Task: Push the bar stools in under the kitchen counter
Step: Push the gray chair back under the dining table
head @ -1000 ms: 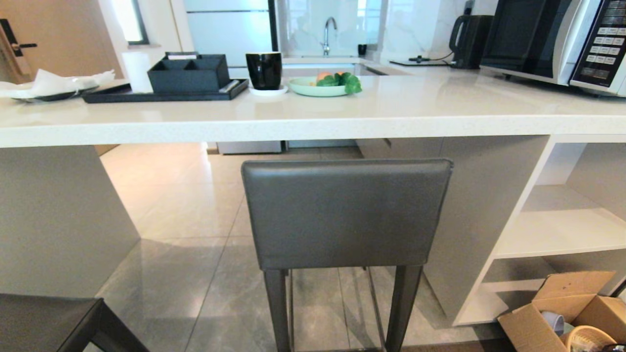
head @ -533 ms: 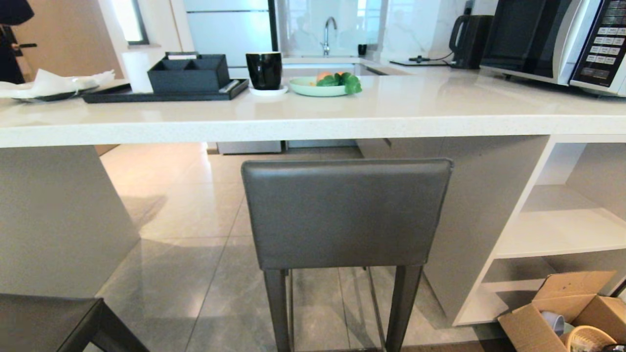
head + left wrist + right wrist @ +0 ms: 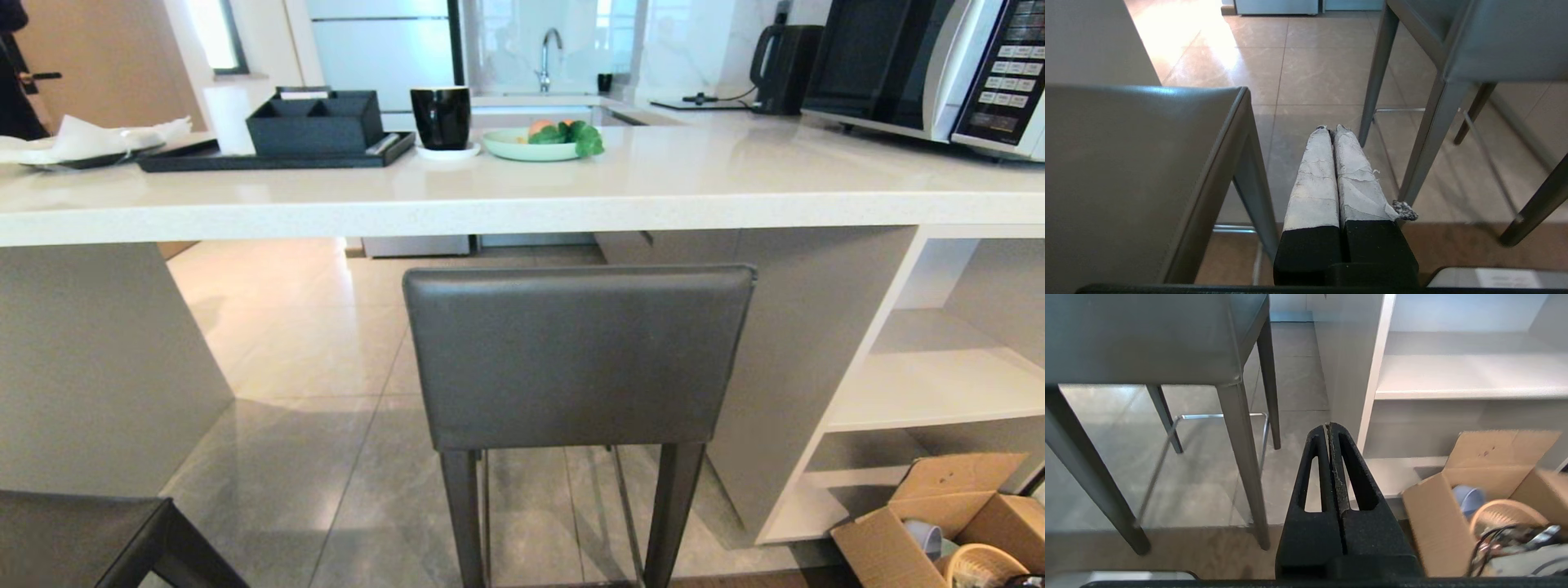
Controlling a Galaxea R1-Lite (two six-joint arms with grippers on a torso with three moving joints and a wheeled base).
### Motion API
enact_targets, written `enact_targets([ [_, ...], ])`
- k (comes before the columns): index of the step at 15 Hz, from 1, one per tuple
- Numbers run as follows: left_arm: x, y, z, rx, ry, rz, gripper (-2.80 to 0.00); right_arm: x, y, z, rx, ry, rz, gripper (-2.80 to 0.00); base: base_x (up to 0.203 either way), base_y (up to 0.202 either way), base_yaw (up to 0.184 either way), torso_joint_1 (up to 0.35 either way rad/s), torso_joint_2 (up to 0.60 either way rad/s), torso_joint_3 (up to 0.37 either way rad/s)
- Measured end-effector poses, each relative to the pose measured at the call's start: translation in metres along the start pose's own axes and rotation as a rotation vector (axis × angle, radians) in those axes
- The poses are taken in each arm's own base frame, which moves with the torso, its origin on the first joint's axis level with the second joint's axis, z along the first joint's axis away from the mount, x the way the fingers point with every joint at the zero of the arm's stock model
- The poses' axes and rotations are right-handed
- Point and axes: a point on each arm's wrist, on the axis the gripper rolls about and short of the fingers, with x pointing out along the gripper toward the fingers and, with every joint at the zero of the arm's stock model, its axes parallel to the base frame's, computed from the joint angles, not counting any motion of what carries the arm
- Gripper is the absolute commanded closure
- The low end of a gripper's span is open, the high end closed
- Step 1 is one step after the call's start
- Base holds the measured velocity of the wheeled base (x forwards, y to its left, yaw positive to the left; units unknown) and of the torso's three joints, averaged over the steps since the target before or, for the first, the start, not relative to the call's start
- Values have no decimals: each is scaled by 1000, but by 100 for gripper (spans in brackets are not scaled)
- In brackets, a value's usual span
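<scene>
A dark grey bar stool (image 3: 578, 355) stands in front of me with its backrest just below the edge of the white kitchen counter (image 3: 522, 208). A corner of a second bar stool (image 3: 90, 535) shows at the head view's lower left. In the left wrist view that nearer stool (image 3: 1139, 171) is close beside my left gripper (image 3: 1332, 129), which is shut and empty; the other stool (image 3: 1478, 45) stands further on. My right gripper (image 3: 1329, 427) is shut and empty, beside the first stool's legs (image 3: 1241, 457). Neither arm shows in the head view.
White open shelves (image 3: 939, 384) stand under the counter's right part, with an open cardboard box (image 3: 939, 514) on the floor before them. A grey side panel (image 3: 98, 367) closes the left. On the counter are a black tray (image 3: 277, 155), a mug, a plate and a microwave (image 3: 939, 65).
A person in dark clothing has appeared at the far upper left by the door. Stools, counter and camera have not shifted.
</scene>
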Motion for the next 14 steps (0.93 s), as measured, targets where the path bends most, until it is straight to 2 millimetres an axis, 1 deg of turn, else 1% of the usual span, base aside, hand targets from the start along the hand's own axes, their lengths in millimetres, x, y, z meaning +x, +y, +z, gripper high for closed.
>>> enact_targets([
  [4, 0, 0, 0, -22, 0, 3, 0, 0, 0, 0, 38, 0, -7, 0, 0, 0, 0, 0, 0, 0],
  [8, 0, -1, 0, 65, -2, -49, 0, 0, 0, 0, 38, 0, -7, 0, 0, 0, 0, 0, 0, 0],
  [14, 0, -1, 0, 64, -1, -50, 0, 0, 0, 0, 37, 1, -7, 0, 0, 0, 0, 0, 0, 0],
])
